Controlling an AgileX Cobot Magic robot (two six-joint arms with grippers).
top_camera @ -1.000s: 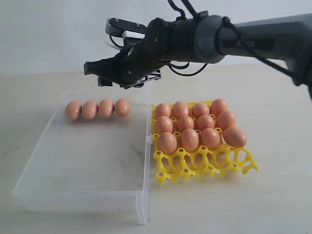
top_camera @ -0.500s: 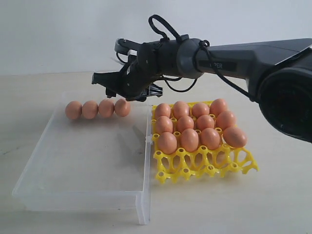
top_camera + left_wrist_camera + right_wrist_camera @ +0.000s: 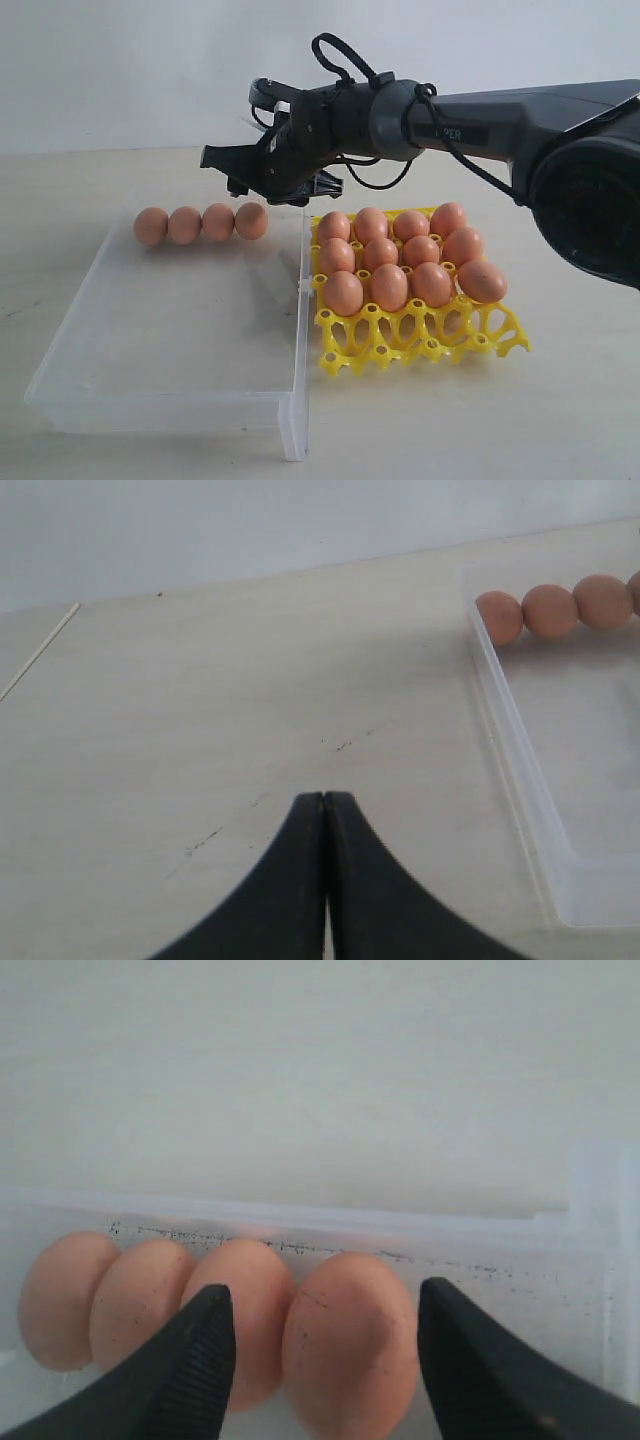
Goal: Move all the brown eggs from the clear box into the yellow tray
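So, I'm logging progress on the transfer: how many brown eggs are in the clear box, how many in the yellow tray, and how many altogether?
In the clear box, brown eggs: 4
In the yellow tray, brown eggs: 12
Total: 16

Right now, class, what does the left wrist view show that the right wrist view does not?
Only the left wrist view: the left fingers shut, over bare table beside the clear box's side wall. Only the right wrist view: the right fingers open, framing the end egg of the row close up. Both: the row of brown eggs along the clear box's wall.
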